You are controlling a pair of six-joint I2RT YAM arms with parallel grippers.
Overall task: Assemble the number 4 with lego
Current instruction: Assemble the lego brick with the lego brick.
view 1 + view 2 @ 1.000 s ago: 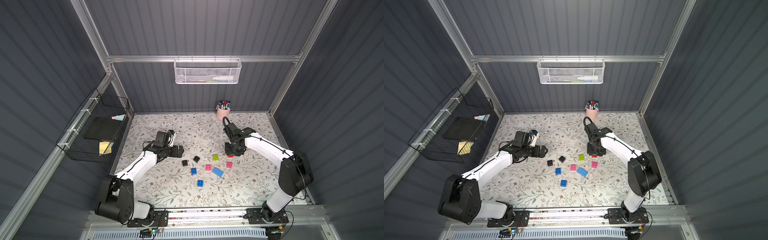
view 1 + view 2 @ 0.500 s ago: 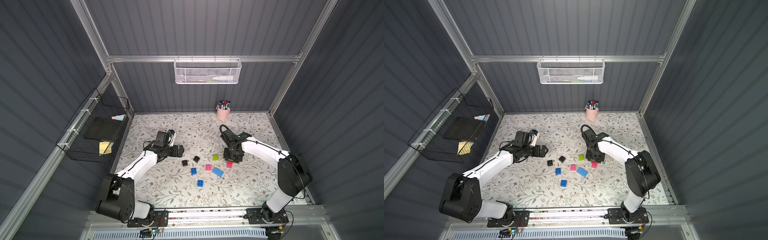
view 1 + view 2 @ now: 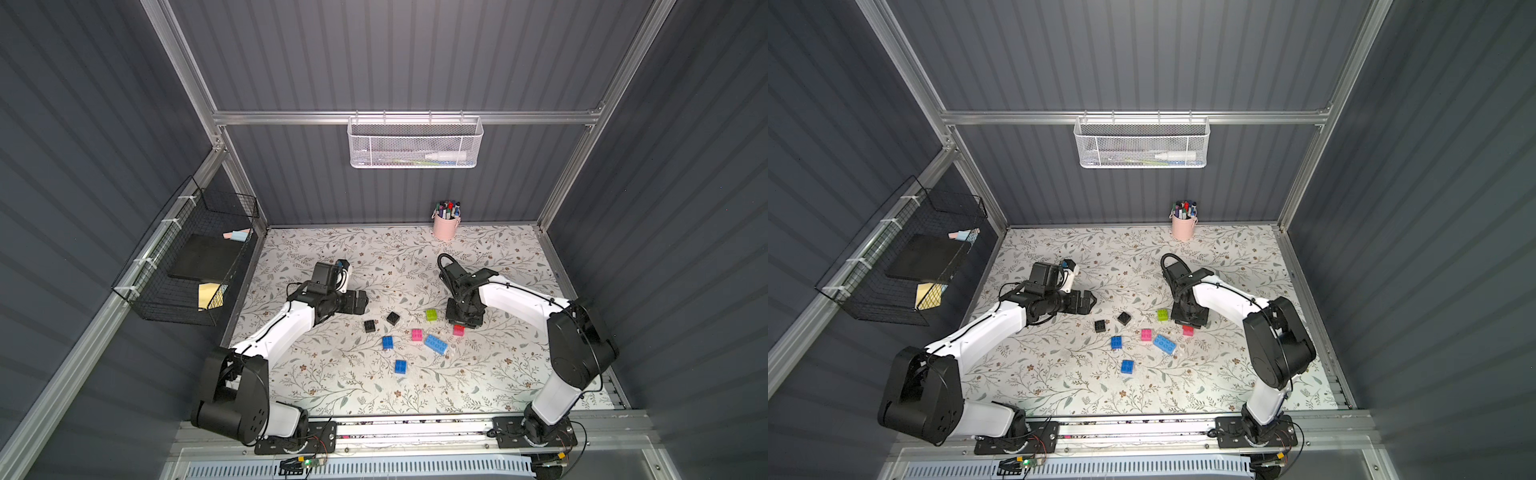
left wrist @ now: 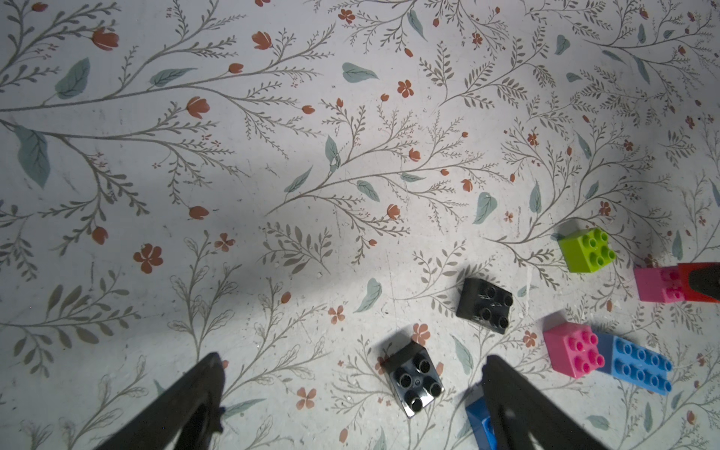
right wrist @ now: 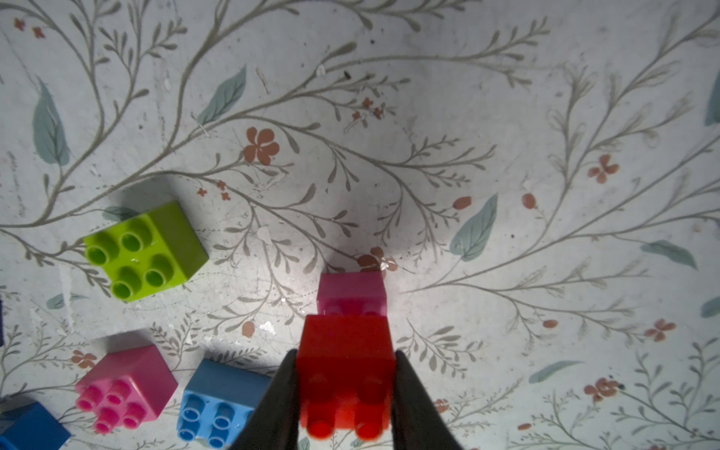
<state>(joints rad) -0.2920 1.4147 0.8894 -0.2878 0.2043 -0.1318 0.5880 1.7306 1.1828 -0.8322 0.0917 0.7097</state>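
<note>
1. The left gripper hangs over the floral mat to the left of the bricks. Its jaws are spread wide and it grips nothing.
2. The left black brick sits roughly square to the mat's edges. The right black brick is near it but turned cornerwise. Both have their studs up.
3. The back dark blue brick and the front dark blue brick lie apart, studs up. The second is nearer the front rail.
4. The left pink brick lies studs up, just beside the light blue brick. That one is the only long piece. It lies flat with studs up, its long axis slanting from back-left to front-right.
5. The lime green brick sits behind the left pink one, studs up and slightly turned, just left of the right arm's fingers.
6. The right gripper points down, its fingers clamped on the two sides of the red brick.
7. The red brick is held just above the right pink brick, not yet joined to it. The red studs face the wrist. The pink brick's base touches the mat. In both top views the red and the pink show.
</note>
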